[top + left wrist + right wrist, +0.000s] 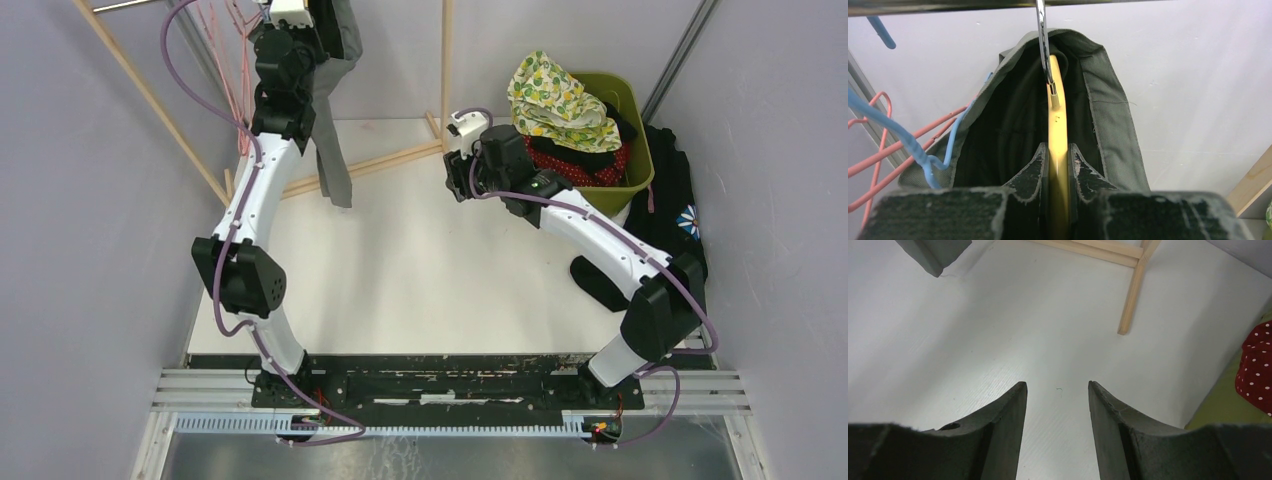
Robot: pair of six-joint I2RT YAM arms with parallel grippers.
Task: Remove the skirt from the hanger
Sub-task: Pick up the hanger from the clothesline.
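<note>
Left gripper (1058, 148) is pinched onto the yellow wooden hanger (1058, 115), one black finger (1034, 167) pressed to each flat side of it, up at the far left corner of the worktop (998, 330). Its arm reaches high to get there. The hanger's metal hook (1042, 30) goes up to a rail (923, 7) that runs across the top of the left wrist view. The skirt (1113, 120), grey-green, is draped over the hanger, its waistband wrapped around both sides of the wood, and in the top view it hangs down in a long narrow fold beside the left arm, ending above the worktop. Just left of the skirt, a blue hanger (903, 137) and pink hangers (938, 124) hang bare.

Right gripper (1057, 390) has its jaws spread with nothing between them, and it hangs over the bare white worktop toward the far right. Ahead of it lie the light wooden bars of a rack's foot (1130, 295), and a lower corner of the skirt shows at the top left of its wrist view. At the far right corner stands a green bin (612, 86) heaped with clothes: a red dotted cloth (1258, 365) and, on top, a lemon-print cloth (555, 95). Dark clothing (672, 190) lies along the right edge beside the bin.
</note>
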